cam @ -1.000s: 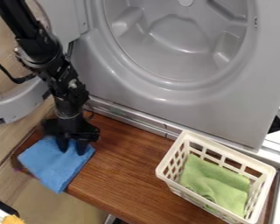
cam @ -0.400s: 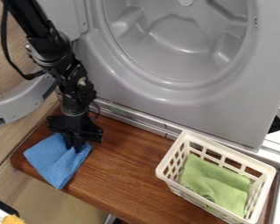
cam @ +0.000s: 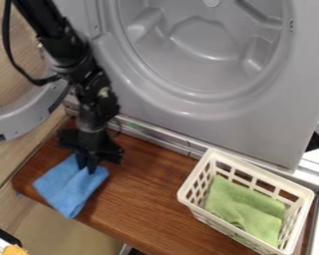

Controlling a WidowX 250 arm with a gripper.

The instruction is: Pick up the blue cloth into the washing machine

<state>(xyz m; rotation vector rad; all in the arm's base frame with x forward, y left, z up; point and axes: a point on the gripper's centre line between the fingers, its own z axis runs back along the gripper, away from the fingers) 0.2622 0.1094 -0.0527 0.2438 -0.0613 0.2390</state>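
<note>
Washing machine [cam: 222,127] partly off-frame

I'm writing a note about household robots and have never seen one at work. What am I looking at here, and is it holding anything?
A fixed camera looks down at a slant on a wooden board. The jointed black machine coming in from the upper left is a robot arm. At its lower end is a pincer, which appears to have pinched a blue cloth near its upper edge, where the fabric bunches. The rest lies on the board, with one corner hanging over the edge.

Behind the board stands a grey washing machine, its round door open at the left. At the right, a white plastic basket holds a green cloth.
</note>
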